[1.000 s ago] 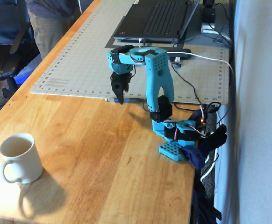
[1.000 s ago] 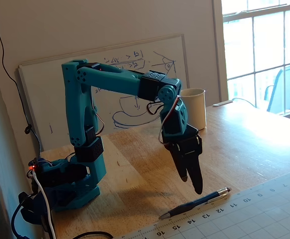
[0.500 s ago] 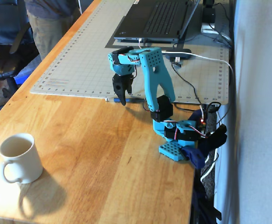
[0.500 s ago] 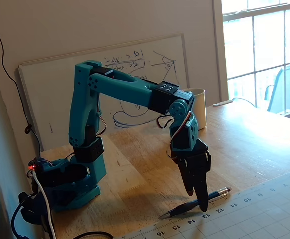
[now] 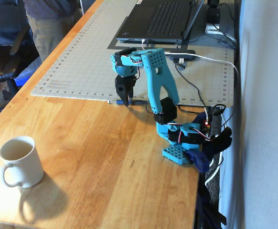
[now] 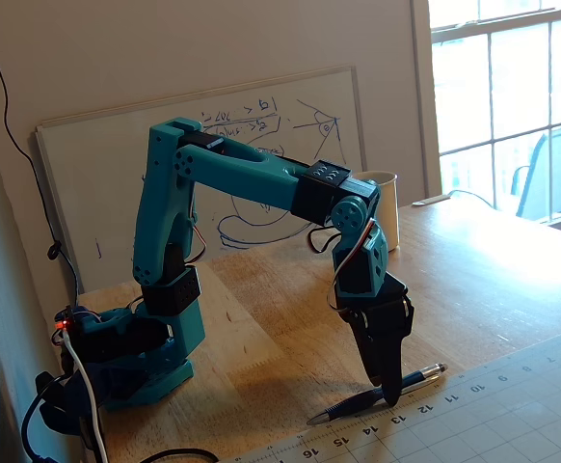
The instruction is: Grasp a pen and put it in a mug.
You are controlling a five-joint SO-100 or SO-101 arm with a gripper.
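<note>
I am reaching forward and down with my black two-finger gripper (image 6: 389, 395), its tips sitting at the thin blue pen with the silvery tip (image 6: 414, 376) (the fingers look drawn close together around the barrel, though I cannot tell whether they are actually clamping it). The pen (image 5: 138, 101) is lying flat on the wooden desk (image 5: 91, 157), just beside the edge of the pale gridded cutting mat (image 5: 86, 57). The plain cream ceramic mug (image 5: 19, 161) is standing upright well apart, near the desk's corner, handle toward the left in a fixed view.
</note>
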